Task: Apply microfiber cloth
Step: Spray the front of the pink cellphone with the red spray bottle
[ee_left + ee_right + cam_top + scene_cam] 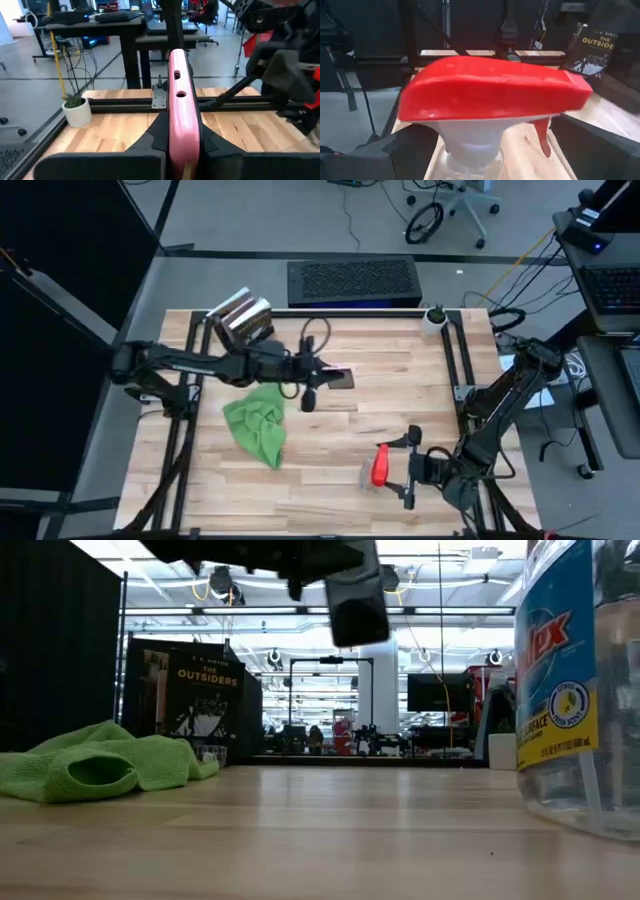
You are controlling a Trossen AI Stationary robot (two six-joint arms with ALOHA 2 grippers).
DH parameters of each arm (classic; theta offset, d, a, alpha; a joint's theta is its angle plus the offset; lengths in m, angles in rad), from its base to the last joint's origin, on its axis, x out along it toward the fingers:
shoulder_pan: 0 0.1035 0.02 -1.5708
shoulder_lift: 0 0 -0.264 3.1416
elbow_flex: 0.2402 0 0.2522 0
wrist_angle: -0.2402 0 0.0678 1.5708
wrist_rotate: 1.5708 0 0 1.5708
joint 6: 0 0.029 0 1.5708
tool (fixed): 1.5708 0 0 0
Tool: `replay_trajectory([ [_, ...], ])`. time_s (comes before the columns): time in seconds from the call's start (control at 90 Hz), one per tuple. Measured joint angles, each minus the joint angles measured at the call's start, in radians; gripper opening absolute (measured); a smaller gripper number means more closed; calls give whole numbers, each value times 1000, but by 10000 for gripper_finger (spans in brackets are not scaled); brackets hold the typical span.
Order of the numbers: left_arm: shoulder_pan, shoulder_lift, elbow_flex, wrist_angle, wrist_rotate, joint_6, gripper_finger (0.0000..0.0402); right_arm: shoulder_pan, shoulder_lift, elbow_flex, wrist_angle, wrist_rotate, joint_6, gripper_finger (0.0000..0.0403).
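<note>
Meanwhile, the left gripper [330,377] hung above the table [330,470], clamped on a small black rectangular device with a pink edge [182,120]. The bright green microfiber cloth [258,423] lay crumpled just beside it. The right gripper [405,467] straddled the clear spray bottle's red trigger head [490,90], fingers close against it.

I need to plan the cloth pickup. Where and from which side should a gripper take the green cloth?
Probably from above, pinching the raised folds near the middle of the microfiber cloth. It lies crumpled on the table, so its ridges give the fingers something to close on.
</note>
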Motion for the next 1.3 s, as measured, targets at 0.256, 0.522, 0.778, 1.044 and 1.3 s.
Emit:
replay_trajectory([
  [0.256, -14, 137, 215, -151, 55, 1, 10, 0, 0, 0, -3, -20, 4, 366],
  [0.522, -43, 233, 345, -167, 124, 1, 10, 0, 0, 0, -4, -23, 6, 366],
  [0.778, -61, 297, 425, -145, 126, 9, 10, 0, 0, 0, -5, -23, 2, 366],
  [1.044, -70, 358, 471, -73, 126, 6, 11, 0, 0, 0, -9, -23, 2, 366],
  [1.3, -82, 362, 490, -56, 125, 7, 11, 0, 0, 0, -13, -42, 2, 343],
])
